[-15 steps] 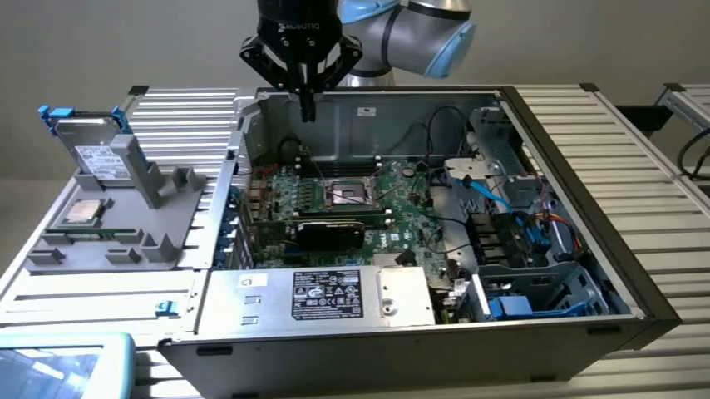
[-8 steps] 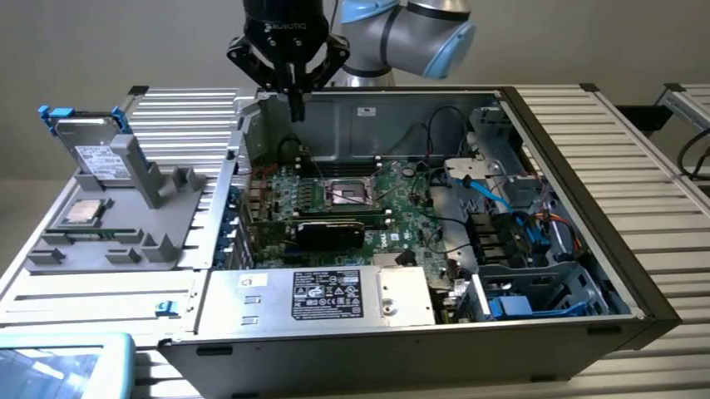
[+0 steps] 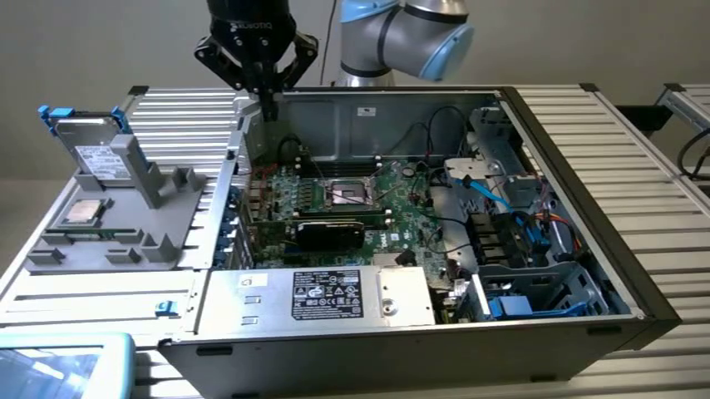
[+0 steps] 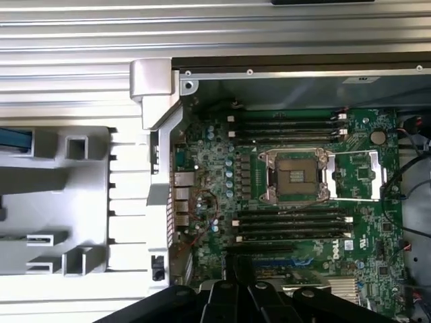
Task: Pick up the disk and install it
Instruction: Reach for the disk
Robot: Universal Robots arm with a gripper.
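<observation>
On holder (image 3: pixel 155 189), silver disk (image 3: pixel 95 150) (blue-railed)

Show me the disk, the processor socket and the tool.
disk (image 3: pixel 96 151), exterior view, on its labelled face.
processor socket (image 4: pixel 296 176), wrist view, on its centre.
tool (image 3: pixel 268 108), exterior view, at its closed fingertips.

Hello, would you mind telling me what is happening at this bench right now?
A robot arm's gripper hangs shut and empty over a back corner of the open computer case, well above the motherboard. The disk, with its blue rails, stands upright in the grey holder on the exterior view's left, outside the case. It has not yet been picked up.
</observation>
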